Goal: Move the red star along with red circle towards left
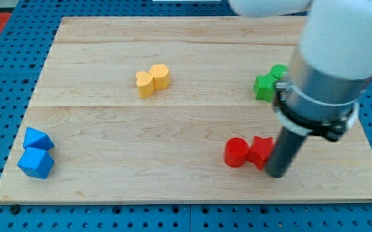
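The red circle (pixel 236 153) and the red star (pixel 260 151) sit side by side, touching, on the wooden board (pixel 173 129) at the view's lower right, the circle to the left of the star. My tip (pixel 277 173) stands right against the star's right side, at its lower edge. The dark rod partly covers the star's right points. The arm's grey and white body hangs above it.
A yellow heart (pixel 145 84) and a yellow hexagon (pixel 160 75) touch at upper centre. Two green blocks (pixel 268 84) sit at the right, partly hidden by the arm. Two blue blocks (pixel 37 153) lie at the lower left corner.
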